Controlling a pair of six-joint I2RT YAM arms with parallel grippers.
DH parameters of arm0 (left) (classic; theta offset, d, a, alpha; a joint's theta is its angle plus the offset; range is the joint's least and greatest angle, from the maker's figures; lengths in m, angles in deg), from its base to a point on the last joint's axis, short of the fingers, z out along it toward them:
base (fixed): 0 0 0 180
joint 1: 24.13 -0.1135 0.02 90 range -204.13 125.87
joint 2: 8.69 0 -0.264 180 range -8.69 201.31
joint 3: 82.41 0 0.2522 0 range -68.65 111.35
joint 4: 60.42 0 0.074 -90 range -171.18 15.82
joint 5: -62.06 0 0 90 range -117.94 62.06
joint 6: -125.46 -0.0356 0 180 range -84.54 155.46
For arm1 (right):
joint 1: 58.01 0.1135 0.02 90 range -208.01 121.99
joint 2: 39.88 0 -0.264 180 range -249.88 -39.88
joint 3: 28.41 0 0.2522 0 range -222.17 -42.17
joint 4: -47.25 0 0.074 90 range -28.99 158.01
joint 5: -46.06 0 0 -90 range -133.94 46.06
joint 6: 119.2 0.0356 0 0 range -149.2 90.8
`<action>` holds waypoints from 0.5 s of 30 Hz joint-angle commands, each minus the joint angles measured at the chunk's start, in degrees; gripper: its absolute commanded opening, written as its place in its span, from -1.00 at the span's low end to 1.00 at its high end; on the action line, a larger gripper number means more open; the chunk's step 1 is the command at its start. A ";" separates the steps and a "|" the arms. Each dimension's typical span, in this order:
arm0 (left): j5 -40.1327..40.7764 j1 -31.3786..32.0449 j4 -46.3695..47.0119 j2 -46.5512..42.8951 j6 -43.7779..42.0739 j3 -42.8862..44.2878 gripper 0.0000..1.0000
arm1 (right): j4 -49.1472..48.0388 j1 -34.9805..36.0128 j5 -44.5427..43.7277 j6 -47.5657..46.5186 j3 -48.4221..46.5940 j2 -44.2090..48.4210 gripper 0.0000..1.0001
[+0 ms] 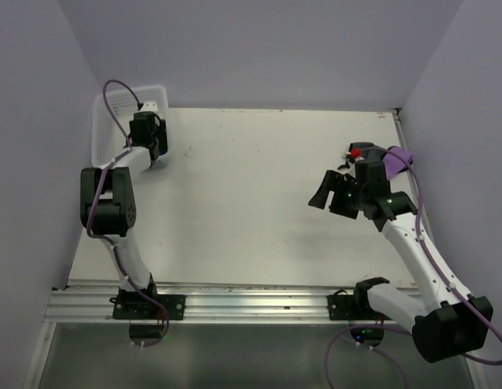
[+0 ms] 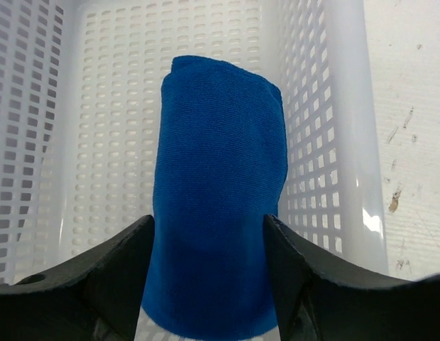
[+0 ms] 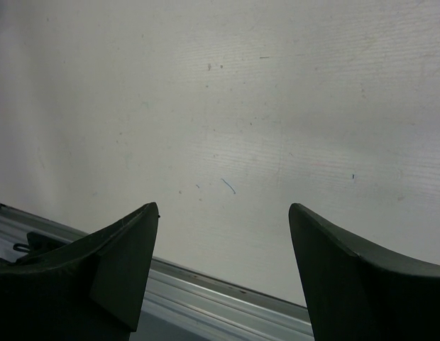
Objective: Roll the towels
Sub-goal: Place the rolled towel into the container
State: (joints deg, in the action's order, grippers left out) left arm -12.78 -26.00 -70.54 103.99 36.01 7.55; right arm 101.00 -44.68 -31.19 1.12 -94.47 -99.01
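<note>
The rolled bright blue cloth towel (image 2: 216, 213) lies on its side inside the white plastic mesh basket (image 2: 341, 142), right between the left fingers (image 2: 99, 277). They flank it on both sides and seem to touch the cloth, but I cannot tell whether they are pressing it or merely alongside. It looks light and soft, a loose plush roll that would dent under any squeeze and could uncoil if pinched at one end. I'd judge the safest hold is across its middle, over the outer wrap. The mesh walls stand close around those fingers, nearest on the right, so there is little room to shift sideways in there. The right fingers (image 3: 99, 263) are spread wide with nothing between them, hanging over bare white tabletop (image 3: 277, 106), which is matt, lightly scuffed and flat. A purple cloth towel (image 1: 397, 160) lies just behind that wrist, near the far right corner. Plain pale walls close in on three sides.
</note>
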 commanded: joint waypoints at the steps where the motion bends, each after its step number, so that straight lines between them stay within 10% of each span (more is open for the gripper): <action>1: -0.13 -0.68 3.39 -9.13 2.25 -0.44 0.36 | 1.41 -0.58 1.13 -1.06 -3.25 0.34 0.57; 11: -5.04 -0.51 3.48 -26.70 3.13 -2.27 0.64 | 0.53 -0.58 -2.19 0.43 -7.21 -0.37 0.52; 15: -6.12 5.45 6.11 -31.55 -0.28 -7.99 0.64 | 1.06 -0.75 -18.32 2.19 -9.92 -3.35 0.27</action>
State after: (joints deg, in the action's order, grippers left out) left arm -17.33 -25.10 -66.34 74.64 37.81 3.86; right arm 102.20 -44.97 -36.90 1.89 -100.56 -100.06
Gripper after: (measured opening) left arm 0.818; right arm 0.662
